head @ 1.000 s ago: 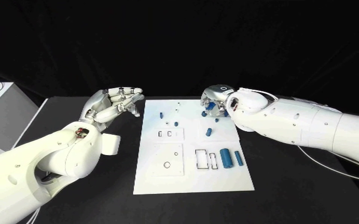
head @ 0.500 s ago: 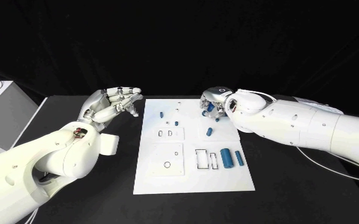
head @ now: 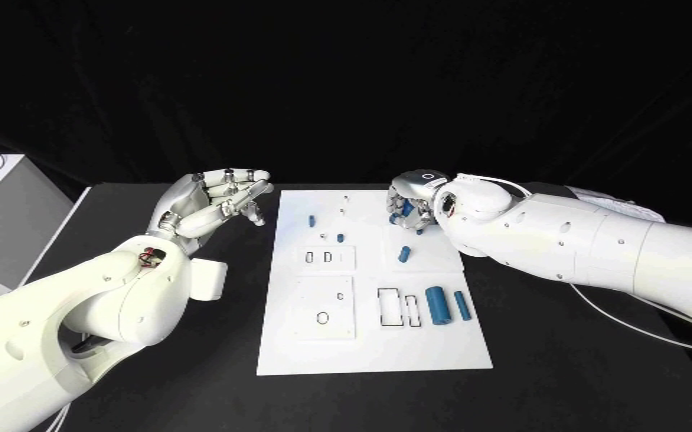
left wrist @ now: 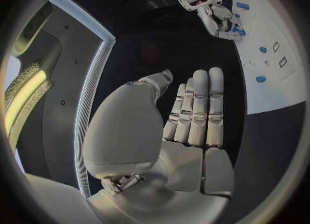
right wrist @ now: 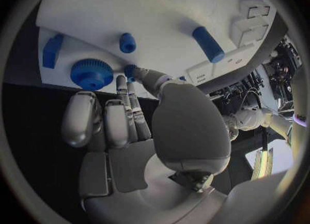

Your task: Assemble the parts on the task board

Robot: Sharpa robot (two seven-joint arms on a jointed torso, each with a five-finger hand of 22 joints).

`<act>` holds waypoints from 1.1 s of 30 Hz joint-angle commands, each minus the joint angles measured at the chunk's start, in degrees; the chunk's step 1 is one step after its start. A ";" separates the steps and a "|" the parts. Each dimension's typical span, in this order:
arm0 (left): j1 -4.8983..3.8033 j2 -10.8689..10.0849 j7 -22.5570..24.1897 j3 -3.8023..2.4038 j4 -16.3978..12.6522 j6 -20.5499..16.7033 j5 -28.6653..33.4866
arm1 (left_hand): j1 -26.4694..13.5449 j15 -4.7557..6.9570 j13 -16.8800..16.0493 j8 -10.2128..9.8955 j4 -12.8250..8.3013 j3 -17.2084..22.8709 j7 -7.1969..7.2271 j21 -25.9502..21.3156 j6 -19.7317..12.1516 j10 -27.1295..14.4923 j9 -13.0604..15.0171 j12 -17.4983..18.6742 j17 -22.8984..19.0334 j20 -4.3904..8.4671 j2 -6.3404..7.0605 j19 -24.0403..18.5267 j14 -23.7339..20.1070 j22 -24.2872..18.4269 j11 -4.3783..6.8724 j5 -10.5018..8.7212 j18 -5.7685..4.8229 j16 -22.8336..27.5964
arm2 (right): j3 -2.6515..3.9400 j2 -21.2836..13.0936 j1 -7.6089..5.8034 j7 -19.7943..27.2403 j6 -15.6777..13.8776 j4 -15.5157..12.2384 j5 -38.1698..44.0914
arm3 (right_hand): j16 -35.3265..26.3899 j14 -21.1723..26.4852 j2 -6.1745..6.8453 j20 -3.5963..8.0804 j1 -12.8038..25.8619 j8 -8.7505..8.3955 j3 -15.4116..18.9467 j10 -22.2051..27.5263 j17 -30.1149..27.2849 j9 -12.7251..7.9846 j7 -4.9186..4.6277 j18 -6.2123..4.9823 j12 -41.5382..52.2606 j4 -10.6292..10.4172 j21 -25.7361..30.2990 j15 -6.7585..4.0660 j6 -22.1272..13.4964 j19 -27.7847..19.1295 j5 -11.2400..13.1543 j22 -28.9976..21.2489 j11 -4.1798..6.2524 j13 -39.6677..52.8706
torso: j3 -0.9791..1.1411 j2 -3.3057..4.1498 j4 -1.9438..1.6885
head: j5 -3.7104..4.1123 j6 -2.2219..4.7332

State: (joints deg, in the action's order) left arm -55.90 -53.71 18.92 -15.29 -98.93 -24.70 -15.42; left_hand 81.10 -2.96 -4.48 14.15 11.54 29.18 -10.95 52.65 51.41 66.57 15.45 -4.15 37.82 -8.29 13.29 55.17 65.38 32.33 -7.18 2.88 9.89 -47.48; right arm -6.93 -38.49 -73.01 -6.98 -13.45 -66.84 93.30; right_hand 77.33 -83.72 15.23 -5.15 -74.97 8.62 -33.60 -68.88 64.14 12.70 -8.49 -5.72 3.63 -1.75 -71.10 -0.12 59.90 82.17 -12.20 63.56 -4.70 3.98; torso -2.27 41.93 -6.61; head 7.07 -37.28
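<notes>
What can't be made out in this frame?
- Head view: right hand hides the parts under it; the arm covers the board's far right corner.
- Right wrist view: whether the fingers pinch the small part or only touch it.
- Left wrist view: board cut off by the rim.

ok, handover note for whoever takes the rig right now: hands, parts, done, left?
Left hand: open, holds nothing, raised beside the left edge of the task board.
Right hand: over the board's far right corner, fingertips at a small blue part beside the blue gear; whether it grips yet, I cannot tell.
Parts: two blue cylinders lie at the near right beside outlined slots, a short peg mid-board, another peg far left.
Done: no seated part that I can make out.
Left: most or all of the assembly.
</notes>
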 commanded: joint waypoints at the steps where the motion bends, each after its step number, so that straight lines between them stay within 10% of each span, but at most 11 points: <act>1: -0.03 0.00 0.07 -0.08 -0.22 0.50 -0.26 | -0.42 0.12 -0.06 -0.25 -0.12 0.36 -0.07 0.33 0.36 -0.02 0.06 0.10 0.05 -0.06 -0.19 -0.32 -0.22 0.05 0.05 0.03 0.57 -0.28 | -0.04 0.06 0.08 0.27 1.33 0.11 0.78 | 0.44 -1.98 -0.53 -0.13 -0.43 0.46 -0.32 -0.47 -0.03 0.21 0.02 0.91 0.12 -0.19 -0.44 -0.15 0.50 0.39 -0.61 0.33 -0.01 0.09 | 0.03 0.11 0.00 | -0.01 0.04; 10: -0.03 -0.06 0.00 -0.13 -0.22 0.50 -0.26 | -0.33 0.14 -0.07 -0.24 -0.26 0.65 -0.07 0.76 0.41 -0.01 0.12 0.09 0.13 -0.06 -0.37 -0.49 -0.26 0.33 0.06 0.02 0.58 -0.54 | -0.04 0.01 0.12 1.29 -1.69 -0.18 -0.55 | 0.85 -1.81 -2.90 0.39 -2.22 2.56 -2.34 -4.37 -0.42 2.21 0.79 2.13 0.77 0.37 -5.86 -0.89 3.24 2.21 0.76 7.79 1.00 0.78 | -0.04 0.19 -0.08 | 0.07 0.17; 33: -0.03 -0.28 -0.16 -0.15 0.05 0.43 -0.26 | -0.16 0.16 -0.08 -0.19 -0.52 0.98 -0.02 1.24 0.51 -0.02 0.20 0.10 0.20 -0.06 -0.48 -0.73 -0.35 0.65 0.09 0.01 0.58 -0.80 | 0.47 1.07 -0.16 -3.45 -11.11 -2.22 -6.86 | 1.26 -1.86 -3.43 0.75 -1.75 3.56 -2.12 -5.75 -0.15 3.61 1.19 2.31 0.52 0.22 -6.79 -1.25 3.95 2.31 0.00 9.06 1.45 1.23 | -0.15 0.38 -0.08 | 0.00 0.82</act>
State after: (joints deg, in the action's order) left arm -55.90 -54.03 18.56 -15.39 -98.84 -24.70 -15.48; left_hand 81.11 -2.89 -4.52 14.15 10.91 29.81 -10.95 53.49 51.41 66.56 15.57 -4.15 37.96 -8.30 13.29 54.75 65.31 32.93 -7.18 2.88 9.81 -47.93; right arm -6.52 -37.97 -73.08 -8.03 -22.25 -69.07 87.05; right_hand 78.23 -84.02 12.20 -4.63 -76.74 11.98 -35.56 -74.36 63.90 15.80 -7.31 -4.40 4.19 -1.34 -77.52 -0.85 63.52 83.91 -11.90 72.57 -3.23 5.12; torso -2.41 42.25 -6.70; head 6.97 -36.63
